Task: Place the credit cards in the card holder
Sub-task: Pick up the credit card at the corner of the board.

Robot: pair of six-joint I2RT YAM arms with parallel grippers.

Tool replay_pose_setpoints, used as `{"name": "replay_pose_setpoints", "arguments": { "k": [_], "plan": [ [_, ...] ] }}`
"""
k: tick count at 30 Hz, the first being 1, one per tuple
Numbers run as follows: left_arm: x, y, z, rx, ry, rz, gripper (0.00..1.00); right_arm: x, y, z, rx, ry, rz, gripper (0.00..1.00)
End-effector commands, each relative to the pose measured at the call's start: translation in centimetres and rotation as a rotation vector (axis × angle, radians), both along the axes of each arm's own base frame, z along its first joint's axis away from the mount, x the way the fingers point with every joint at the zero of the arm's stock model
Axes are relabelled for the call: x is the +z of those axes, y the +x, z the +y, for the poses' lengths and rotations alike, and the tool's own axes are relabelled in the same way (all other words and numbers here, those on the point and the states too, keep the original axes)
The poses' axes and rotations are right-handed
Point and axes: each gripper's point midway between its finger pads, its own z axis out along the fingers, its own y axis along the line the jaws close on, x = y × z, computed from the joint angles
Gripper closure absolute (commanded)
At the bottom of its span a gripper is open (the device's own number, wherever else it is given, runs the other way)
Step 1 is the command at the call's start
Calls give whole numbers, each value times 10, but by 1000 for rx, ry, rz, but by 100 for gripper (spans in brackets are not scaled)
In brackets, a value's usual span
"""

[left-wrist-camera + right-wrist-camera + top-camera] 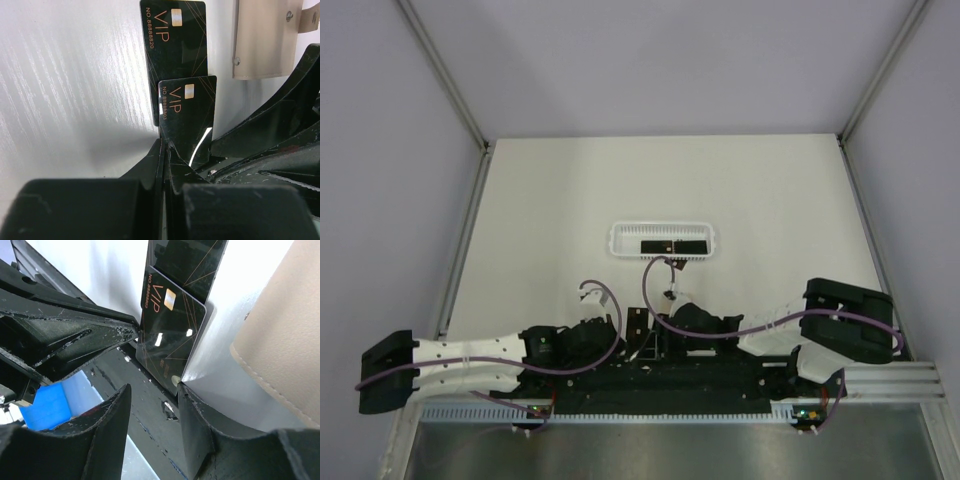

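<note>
Your held card (pixel 187 117), a black VIP credit card, sits in the middle of the left wrist view; its near edge is pinched between your left fingers (pixel 159 172), which are closed on it. Directly above it in that frame, a second card (pixel 175 40) of the same design lies flat on the bench (pixel 65 75), its lower part covered by the held one (the printed numbers on the two differ). The tan card holder (pixel 264 40) is at the upper right of that view, just beside the second card, with a strip of bench between them.

In the right wrist view the holder fills the right edge and the held card stands at centre. Your right fingers (pixel 200 435) stand apart at the bottom of the frame with nothing between them; the card's lower corner comes close to the right-hand fingertip, but you cannot tell whether it touches.

From the top camera, both arms crowd the lower middle; a white basket (pixel 663 228) sits above them at centre, well apart, with further black cards (pixel 672 246) inside.
</note>
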Motion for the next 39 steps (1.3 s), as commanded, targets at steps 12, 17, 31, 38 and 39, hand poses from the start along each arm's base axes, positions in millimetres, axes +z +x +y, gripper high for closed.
{"name": "replay_pose_setpoints", "arguments": {
  "k": [12,17,31,38,39],
  "plan": [
    [-18,-7,18,-7,104,28,100,-27,-8,-21,-34,-131,-16,56],
    [-19,-8,17,-13,106,32,100,-27,-1,-13,-55,-115,-36,57],
    [-11,-7,8,-25,54,19,100,-14,11,-11,-92,-53,-112,98],
    [3,-1,5,-4,25,-13,100,15,18,-10,-98,37,-188,100],
    [8,2,7,16,22,-23,100,20,19,-10,-100,44,-199,100]
  ]
}}
